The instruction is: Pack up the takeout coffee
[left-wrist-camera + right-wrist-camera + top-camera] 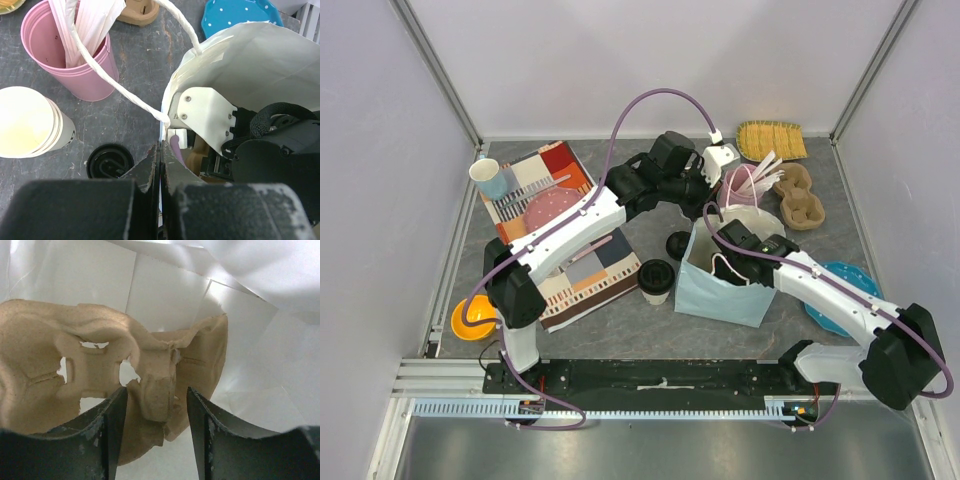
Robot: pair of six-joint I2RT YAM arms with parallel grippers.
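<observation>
The takeout coffee (656, 281), a small white cup with a black lid, stands upright on the table just left of the light-blue paper bag (722, 288). My left gripper (703, 207) is shut on the bag's far rim, next to its white handle, and holds the mouth open. My right gripper (740, 245) is down inside the bag. In the right wrist view it is open (156, 405), with a ridge of a brown pulp cup carrier (50, 370) lying between its fingers, apart from them. The coffee is outside both wrist views.
A second black lid (110, 161) sits by the bag, also in the top view (678, 244). Near it are lidless white cups (25, 125), a pink cup of straws (70, 50), another carrier (798, 198), a blue plate (845, 290), a patterned mat (560, 230) and an orange bowl (470, 320).
</observation>
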